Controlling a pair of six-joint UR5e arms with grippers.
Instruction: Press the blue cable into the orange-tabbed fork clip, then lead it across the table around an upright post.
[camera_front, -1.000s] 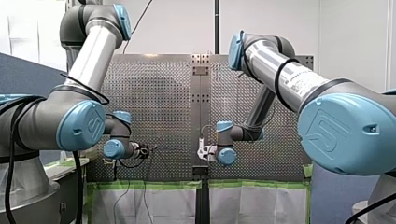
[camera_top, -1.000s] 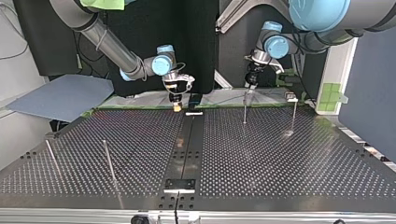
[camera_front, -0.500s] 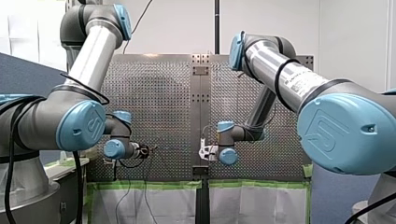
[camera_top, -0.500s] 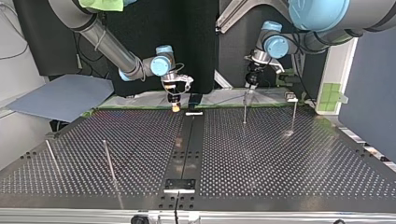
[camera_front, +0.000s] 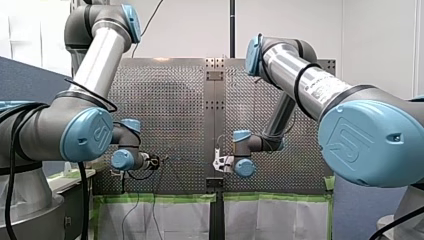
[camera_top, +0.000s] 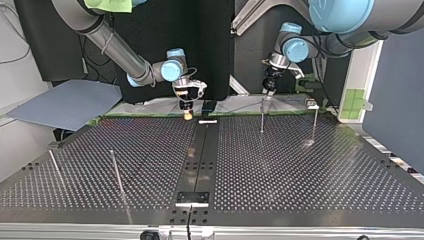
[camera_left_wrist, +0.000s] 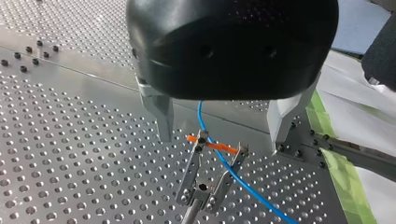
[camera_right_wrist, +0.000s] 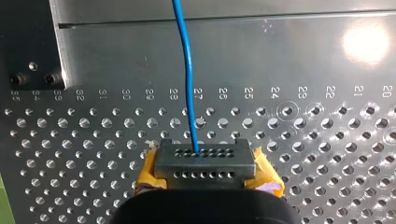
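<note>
In the left wrist view the fork clip (camera_left_wrist: 209, 173) stands on a thin stem, with an orange tab (camera_left_wrist: 212, 145) across its two prongs. The blue cable (camera_left_wrist: 223, 161) runs down between the prongs and off over the perforated table. My left gripper (camera_left_wrist: 219, 133) hangs open just above the clip, one metal finger (camera_left_wrist: 161, 114) on each side. My right gripper (camera_right_wrist: 201, 161), with yellow pads, is shut on a dark block with holes, from which the blue cable (camera_right_wrist: 189, 88) leads straight ahead. In the top view my right gripper (camera_top: 187, 113) is at the far edge and my left gripper (camera_top: 268, 91) is over the clip's stem (camera_top: 262, 117).
Upright thin posts stand on the table: one (camera_top: 314, 122) beside the clip, two (camera_top: 116, 170) (camera_top: 55, 167) at the top view's near left. A dark centre strip (camera_top: 200, 155) runs along the table. Green tape (camera_left_wrist: 343, 177) lines the table's edge.
My right gripper has stayed in place with the cable's block in it. My left gripper has stayed open over the clip.
</note>
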